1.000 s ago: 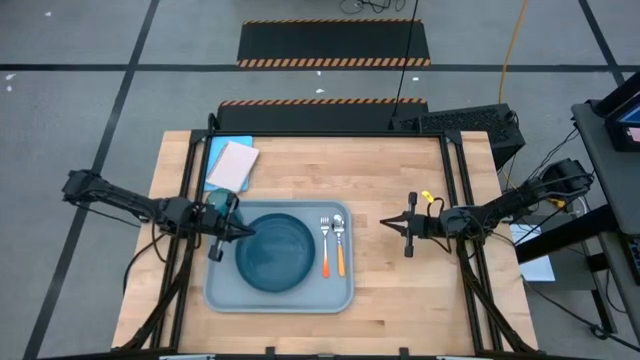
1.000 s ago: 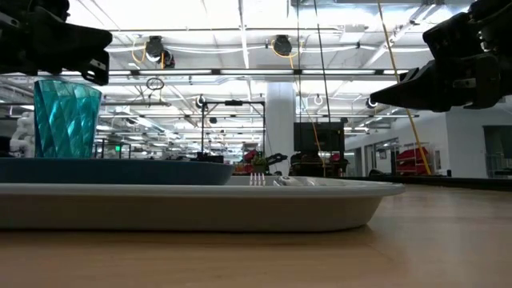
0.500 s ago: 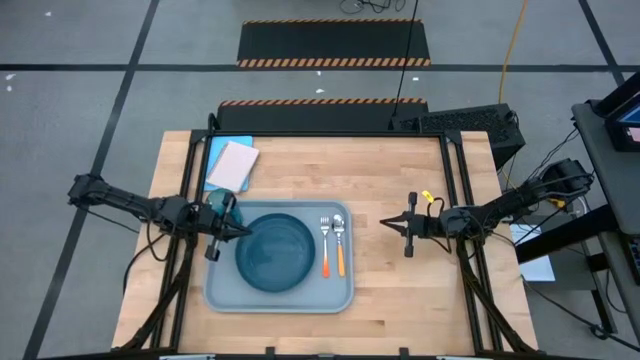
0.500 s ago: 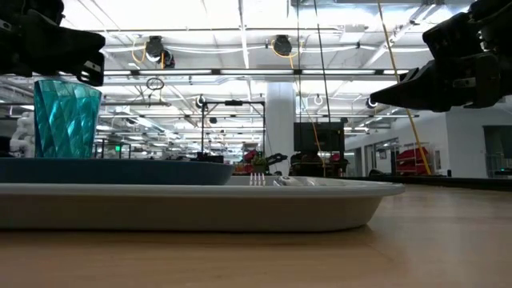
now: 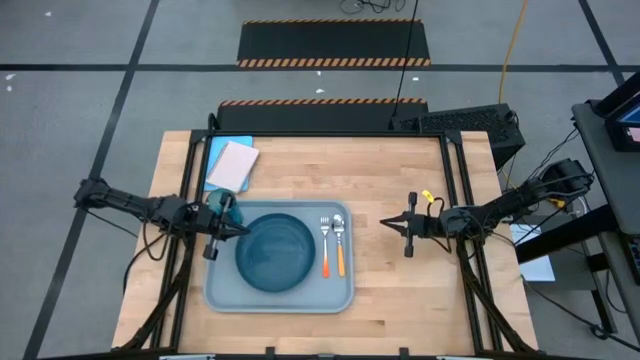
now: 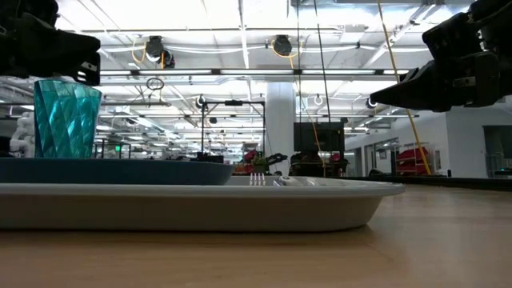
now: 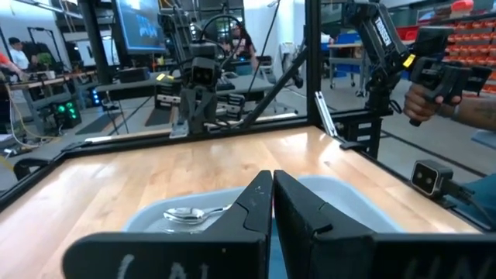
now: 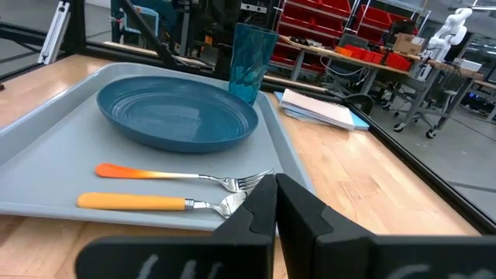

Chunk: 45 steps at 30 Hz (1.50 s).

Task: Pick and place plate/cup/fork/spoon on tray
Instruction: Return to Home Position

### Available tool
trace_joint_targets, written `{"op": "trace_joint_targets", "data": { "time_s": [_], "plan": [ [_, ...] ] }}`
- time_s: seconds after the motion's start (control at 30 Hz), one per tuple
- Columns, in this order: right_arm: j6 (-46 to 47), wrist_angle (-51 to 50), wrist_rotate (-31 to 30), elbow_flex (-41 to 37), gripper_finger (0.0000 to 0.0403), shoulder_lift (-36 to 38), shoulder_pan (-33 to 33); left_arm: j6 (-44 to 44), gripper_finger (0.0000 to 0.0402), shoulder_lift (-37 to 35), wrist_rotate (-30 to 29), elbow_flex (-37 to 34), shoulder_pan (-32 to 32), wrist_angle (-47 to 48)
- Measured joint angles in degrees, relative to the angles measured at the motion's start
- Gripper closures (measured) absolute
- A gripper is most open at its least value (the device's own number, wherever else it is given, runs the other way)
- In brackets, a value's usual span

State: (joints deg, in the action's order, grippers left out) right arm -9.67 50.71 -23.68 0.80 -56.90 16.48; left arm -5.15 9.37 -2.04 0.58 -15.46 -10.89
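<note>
Tray [image 5: 225, 292] sits on the wooden table [image 5: 400, 300], toward its left half. Four things on it:
- plate [image 5: 274, 251] in the middle, flat, taking up most of the tray's left and centre
- fork [image 5: 324, 247], red-orange handle, just right of the plate, tines pointing to the far edge
- spoon [image 5: 339, 246], lighter orange handle, just beside the fork on its right, bowl toward the far edge; the two lie parallel, close together
- cup [image 5: 213, 201], upright at the tray's far left corner, beside the plate's rim

Right wrist view confirms: plate [image 8: 177, 115] on tray [image 8: 46, 139], cup [image 8: 251, 52] standing behind it, fork [image 8: 178, 175] and spoon [image 8: 155, 203] side by side in front. In the low view the cup [image 6: 66, 118] stands upright above the tray rim [image 6: 200, 210].

Off the tray: a flat blue-and-pink rectangle [image 5: 231, 165] at the table's far left corner, its near edge close beside the cup.

Left gripper [image 5: 238, 231] hangs just over the tray's left edge, pointing in at the plate, beside the cup but not touching it. Fingers together, holding nothing; the left wrist view shows the tips [image 7: 273, 186] closed against each other.

Right gripper [image 5: 385, 223] hovers over bare table just right of the tray, pointing toward it. Fingers together, holding nothing
</note>
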Motion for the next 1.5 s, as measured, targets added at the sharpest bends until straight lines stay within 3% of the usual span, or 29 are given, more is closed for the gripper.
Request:
{"op": "trace_joint_targets", "data": {
  "time_s": [0.33,0.6,0.93,1.17,1.4,1.5],
  "plan": [
    [0.0,0.0,0.0,0.0,0.0403,0.0,0.0,-0.1,0.0383,-9.2,-1.5,0.0,0.1,8.5],
    [0.0,1.3,0.0,0.0,0.0403,1.0,0.0,1.0,0.0383,-9.2,-2.9,0.1,0.1,9.4],
    [3.3,-6.4,6.0,0.0,0.0403,10.9,0.1,1.8,0.0383,-9.1,-3.0,0.1,0.1,9.6],
    [4.3,-15.1,6.0,0.0,0.0403,19.3,0.1,5.6,0.0383,-9.0,2.1,0.1,0.0,10.4],
    [4.3,-19.3,6.0,0.1,0.0403,24.5,0.1,4.2,0.0383,-9.0,-3.5,0.1,0.1,9.6],
    [4.3,-20.9,6.0,0.1,0.0403,25.5,0.1,5.7,0.0383,-9.0,-3.0,0.1,0.0,9.6]
  ]
}}
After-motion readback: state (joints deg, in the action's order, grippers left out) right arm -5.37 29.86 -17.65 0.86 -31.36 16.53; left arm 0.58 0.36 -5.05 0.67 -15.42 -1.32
